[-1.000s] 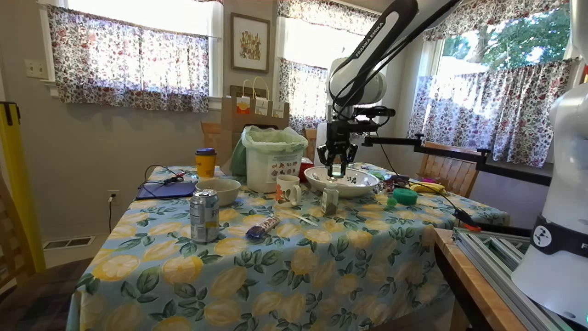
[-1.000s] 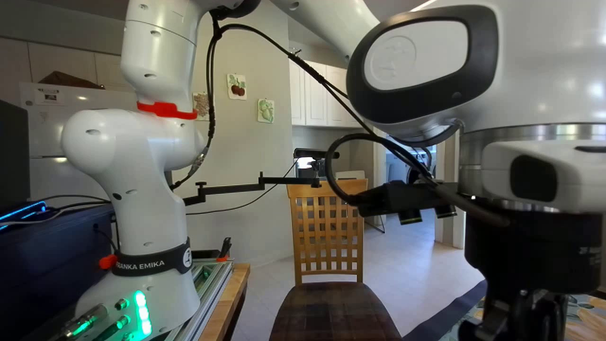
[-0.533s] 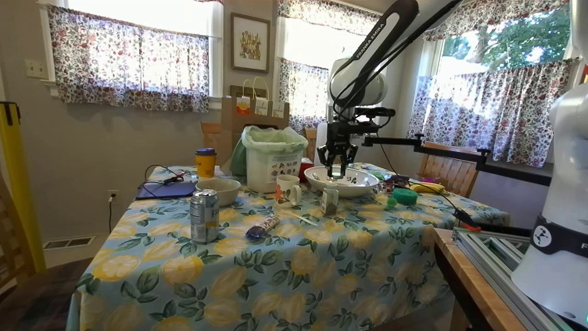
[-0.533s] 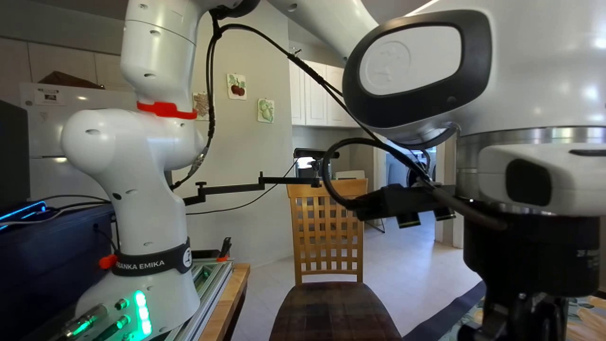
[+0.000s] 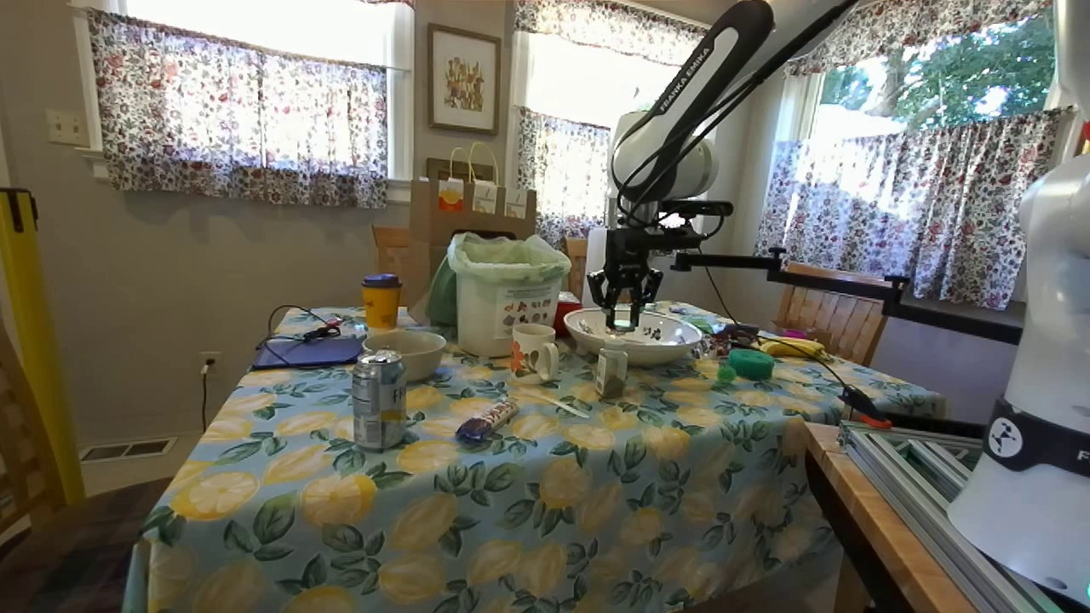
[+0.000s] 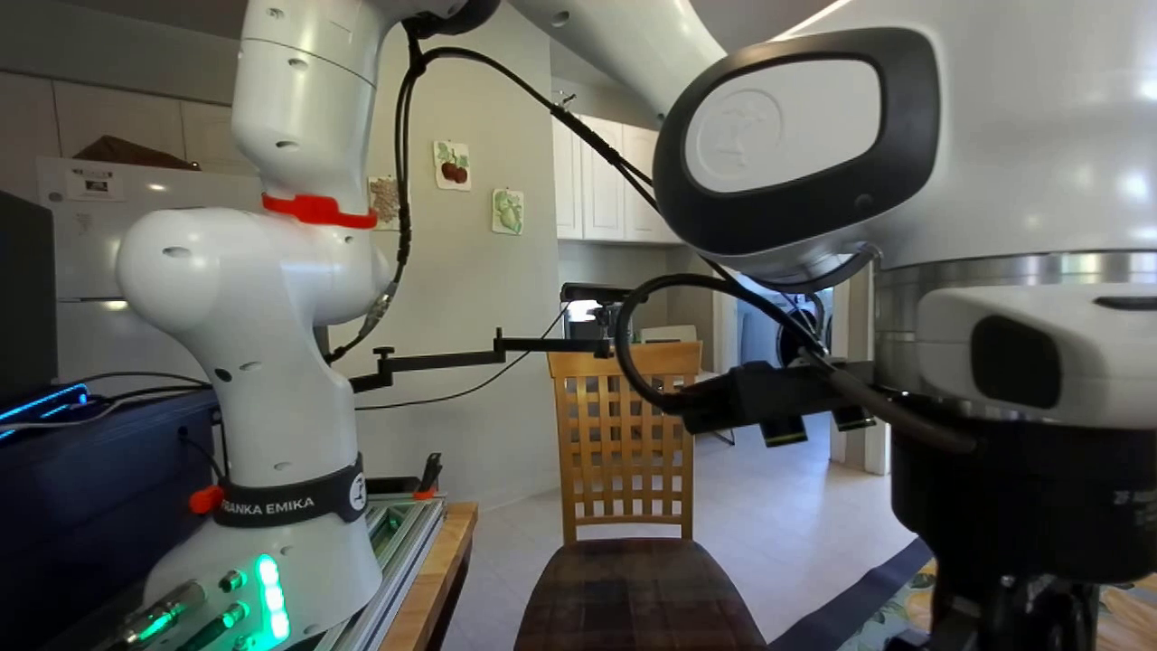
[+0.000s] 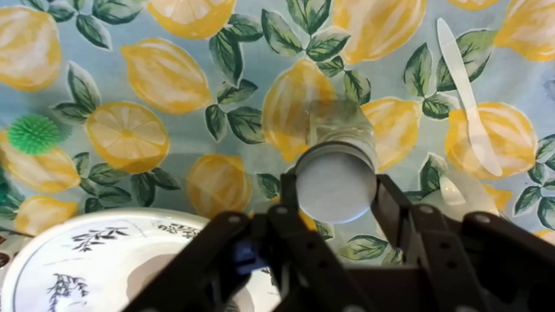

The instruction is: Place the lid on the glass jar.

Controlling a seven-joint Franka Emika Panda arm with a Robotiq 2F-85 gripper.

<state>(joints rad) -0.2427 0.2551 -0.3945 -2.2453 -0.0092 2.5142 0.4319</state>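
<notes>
The glass jar (image 5: pixel 611 372) is a small clear jar standing upright on the table beside the wide white bowl. My gripper (image 5: pixel 624 317) points straight down over it. The gripper is shut on the round whitish lid (image 5: pixel 624 325), held level by its edges between the fingertips. In the wrist view the lid (image 7: pixel 336 190) sits between the fingers and hides the jar's mouth. Part of the jar's clear body (image 7: pixel 340 123) shows beyond it. The lid appears slightly above the jar; contact cannot be told. In an exterior view only the gripper's upper part (image 6: pixel 1021 606) shows.
The wide white bowl (image 5: pixel 588 328) stands close behind the jar. A floral mug (image 5: pixel 528 353) is to its left, and a white plastic knife (image 7: pixel 466 95) lies nearby. A green ball (image 5: pixel 725 375), a green ring (image 5: pixel 751 364), a can (image 5: pixel 379 400) and a candy bar (image 5: pixel 487 420) are also out.
The arm and gripper have barely moved, with the lid still in the fingers. The lid has barely shifted. The jar has not moved.
</notes>
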